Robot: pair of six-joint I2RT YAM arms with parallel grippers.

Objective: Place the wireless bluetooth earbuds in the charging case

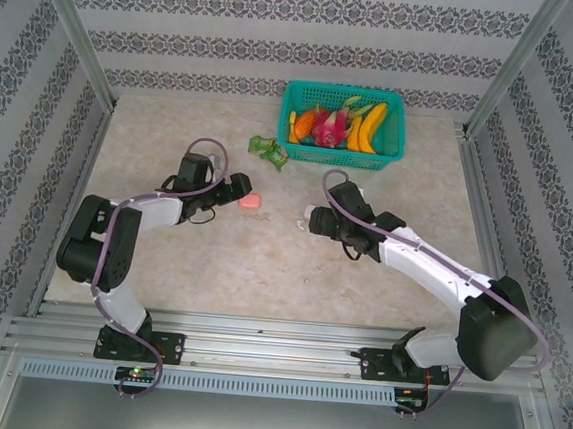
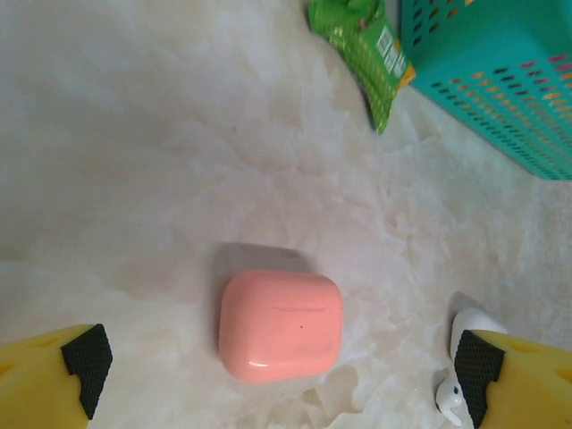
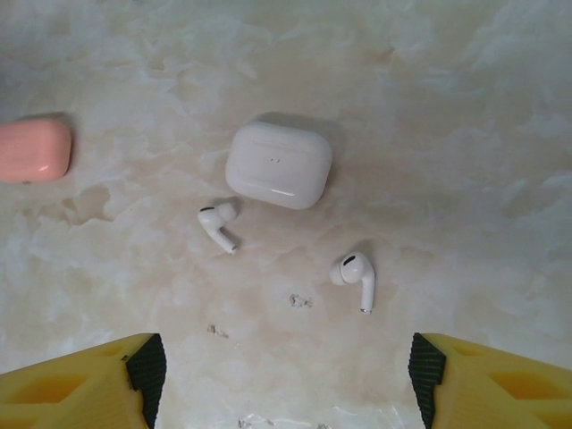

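Note:
A salmon-pink charging case (image 2: 281,325), lid shut, lies flat on the marble table. My left gripper (image 2: 282,371) is open, and the case lies just ahead of and below its wide-spread fingers, touching neither. Seen from above, the pink case (image 1: 251,200) lies just off the left gripper (image 1: 237,185). A white charging case (image 3: 279,164), also shut, lies ahead of my open right gripper (image 3: 286,375). Two white earbuds lie loose on the table between that case and the fingers, one on the left (image 3: 217,223) and one on the right (image 3: 355,273). One white earbud (image 2: 451,398) peeks out beside the left gripper's right finger.
A teal basket (image 1: 394,134) holding bananas and other fruit stands at the back centre of the table. A green packet (image 1: 268,151) lies at its left corner. Patterned walls and metal posts close in the table on three sides.

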